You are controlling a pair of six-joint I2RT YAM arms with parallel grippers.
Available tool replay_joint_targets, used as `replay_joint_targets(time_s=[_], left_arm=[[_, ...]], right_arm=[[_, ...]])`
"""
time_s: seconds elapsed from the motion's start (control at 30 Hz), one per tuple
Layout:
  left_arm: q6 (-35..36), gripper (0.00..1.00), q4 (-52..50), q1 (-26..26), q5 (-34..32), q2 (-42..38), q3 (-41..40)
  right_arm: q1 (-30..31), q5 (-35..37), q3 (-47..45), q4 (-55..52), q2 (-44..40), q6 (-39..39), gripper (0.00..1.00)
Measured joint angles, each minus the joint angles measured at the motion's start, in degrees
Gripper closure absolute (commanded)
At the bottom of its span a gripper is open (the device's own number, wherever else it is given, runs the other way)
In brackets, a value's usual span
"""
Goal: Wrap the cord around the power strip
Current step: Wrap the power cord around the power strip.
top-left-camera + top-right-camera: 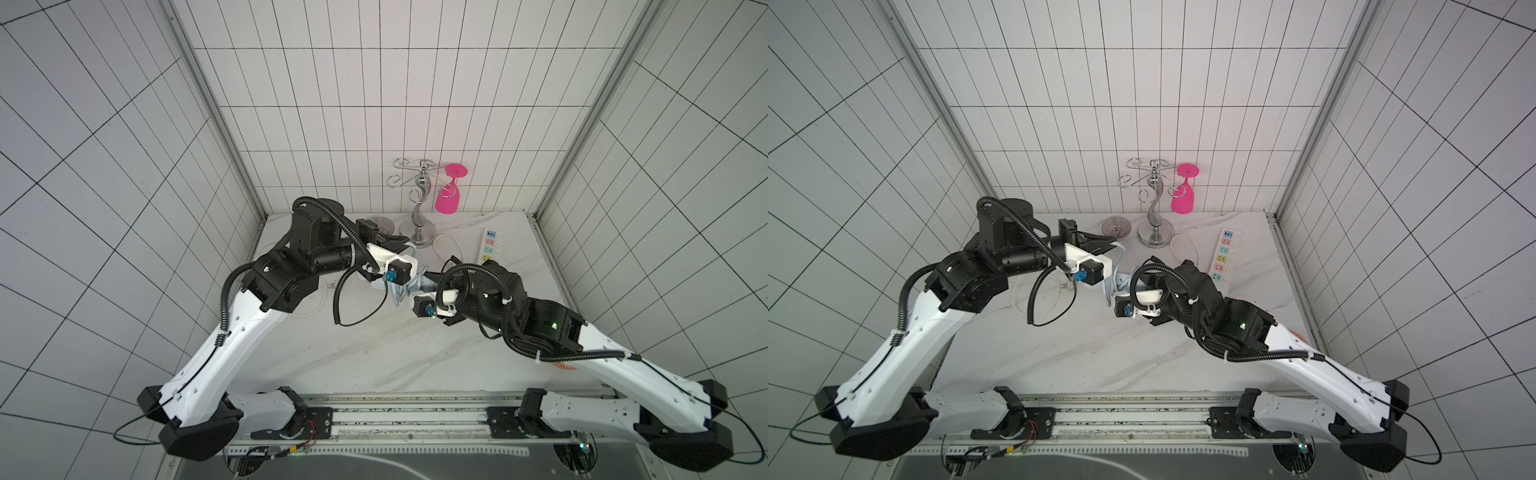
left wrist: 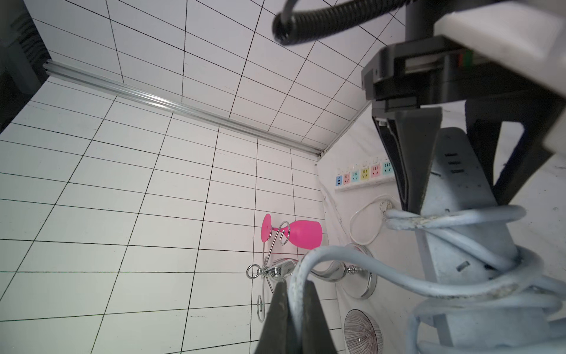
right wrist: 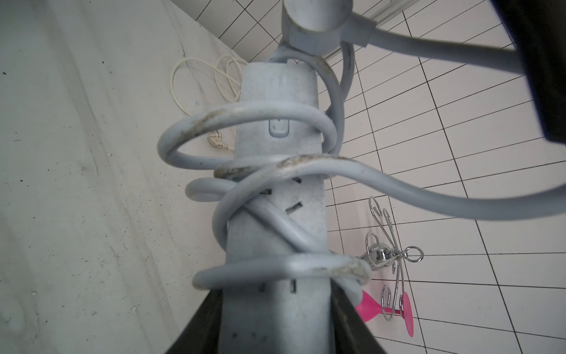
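Note:
The pale grey-blue power strip (image 3: pixel 275 318) is held off the table, with my right gripper (image 3: pixel 275 302) shut on one end of it; both top views show the strip (image 1: pixel 423 286) (image 1: pixel 1120 279) between the two wrists. The cord (image 3: pixel 245 116) loops loosely around the strip several times, crossing over itself. Its pale plug (image 3: pixel 315 27) hangs past the strip's far end. My left gripper (image 2: pixel 295 286) is shut on the cord (image 2: pixel 337 254) a short way from the strip (image 2: pixel 459 171). In a top view, that gripper (image 1: pixel 405 242) sits behind the strip.
A white strip with multicoloured sockets (image 1: pixel 489 245) and its white cord lie at the back right. A chrome glass rack (image 1: pixel 419 226) holds a pink glass (image 1: pixel 449 199). A patterned bowl (image 1: pixel 1116 226) stands beside it. Another white cord (image 1: pixel 316 305) lies under my left arm.

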Motion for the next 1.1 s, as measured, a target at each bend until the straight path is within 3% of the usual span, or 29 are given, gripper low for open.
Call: replay_joint_targets(time_s=[0.43, 0.83, 1.1], left_arm=[[5.9, 1.00, 0.0, -2.2, -6.7, -1.2, 0.6], [13.0, 1.00, 1.7, -8.7, -14.6, -1.1, 1.5], [18.7, 1.00, 9.1, -9.6, -18.6, -2.1, -2.8]], right_arm=[[1.1, 0.9, 0.0, -0.4, -1.0, 0.3, 1.00], [2.8, 3.0, 0.1, -0.5, -1.7, 0.4, 1.00], [3.1, 4.0, 0.1, -0.4, -2.1, 0.4, 1.00]])
